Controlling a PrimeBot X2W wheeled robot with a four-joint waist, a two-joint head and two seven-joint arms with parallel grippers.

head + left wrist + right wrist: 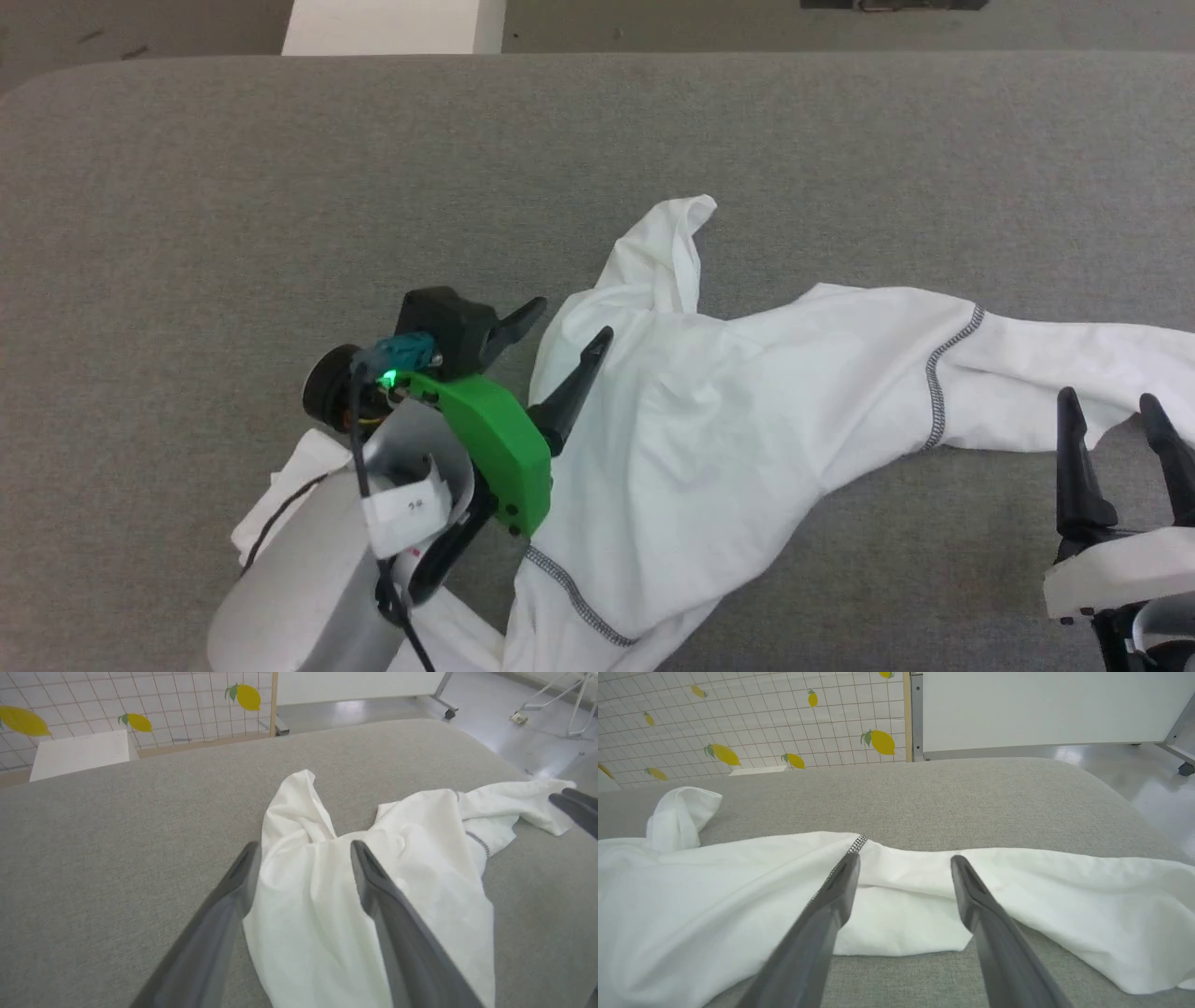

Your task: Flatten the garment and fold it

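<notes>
Since both end effectors hang wide open with nothing in them, I'd call this the flattening stage, with the fold not yet started. Nearest the robot, the garment (709, 420) lies rumpled on the grey table (280, 187), its stitched hem (574, 597) curling close to the front edge and a bit of cloth poking out from under the left forearm. The left end effector (574, 317) sits at the shirt's left edge, one finger over the white fabric and the other over bare table just beside it, gripping nothing. On the other side, the right end effector (1106, 397) points at the near edge of the long stretch of cloth that runs off to the right past a zigzag seam (934, 373), and it's released too. Further back, a sleeve-ish bit (667, 243) stands up in a twisted peak. My guess for the next move: each side needs to pinch an edge low down and pull apart so the twists come out, and catching just one layer looks like the tricky part. As for containers, the closest thing to one is a white box (392, 26) beyond the table's far edge, and I can't tell if it's open or what's in it.
</notes>
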